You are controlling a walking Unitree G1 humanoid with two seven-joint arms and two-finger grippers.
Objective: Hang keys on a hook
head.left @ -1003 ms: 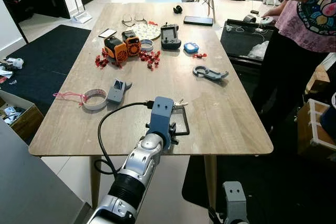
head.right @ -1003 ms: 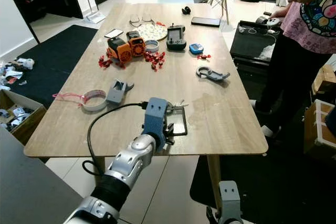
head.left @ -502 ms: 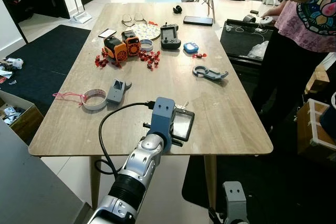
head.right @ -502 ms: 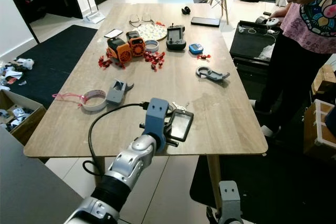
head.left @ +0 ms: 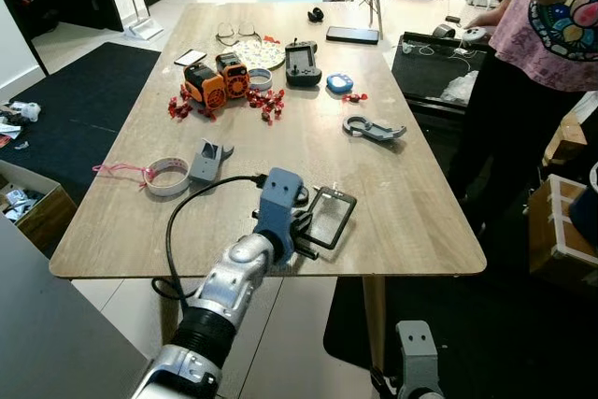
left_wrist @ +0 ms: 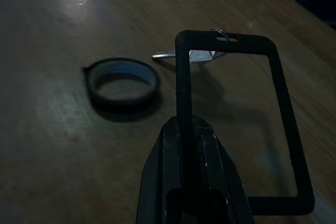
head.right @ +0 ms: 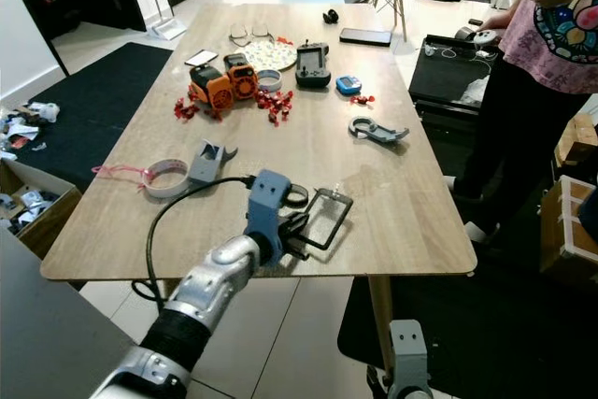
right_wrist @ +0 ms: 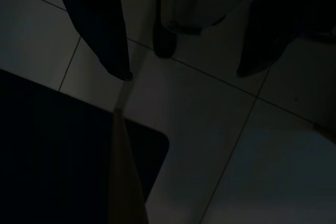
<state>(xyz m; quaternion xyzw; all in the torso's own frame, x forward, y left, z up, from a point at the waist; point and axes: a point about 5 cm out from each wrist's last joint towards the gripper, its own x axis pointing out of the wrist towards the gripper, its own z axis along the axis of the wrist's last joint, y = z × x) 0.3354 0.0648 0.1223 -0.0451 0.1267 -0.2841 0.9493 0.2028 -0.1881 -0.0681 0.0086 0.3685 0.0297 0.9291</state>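
At the near edge of the table (head.left: pixel 402 231) the left claw (head.left: pixel 304 231) is pinched tight on one long side of a black rectangular badge frame (head.left: pixel 332 217), which it holds lifted and tilted off the wood. The frame's long axis runs from the claw away toward the far right. At the frame's far end a small ring carries the keys (left_wrist: pixel 202 55), which hang down to the table top; a silver blade pokes out toward a dark tape ring (left_wrist: pixel 122 81) lying flat just beside it. The right claw (right_wrist: pixel 181 72) hangs low beside the table over pale floor tiles, its two black fingers spread well apart and holding nothing.

Further in on the left lie a roll of white tape (head.left: pixel 168 176) with a pink string and a grey dispenser (head.left: pixel 207 160) touching it. To the right, past mid-table, rests a grey clamp-like tool (head.left: pixel 372 128). Beyond that sit two orange gadgets (head.left: pixel 216 82) among scattered red bits, a black handheld controller (head.left: pixel 302 63), a small blue device (head.left: pixel 339 83), and a dark phone (head.left: pixel 352 35). A person in a pink printed shirt (head.left: pixel 551 35) stands at the far right.
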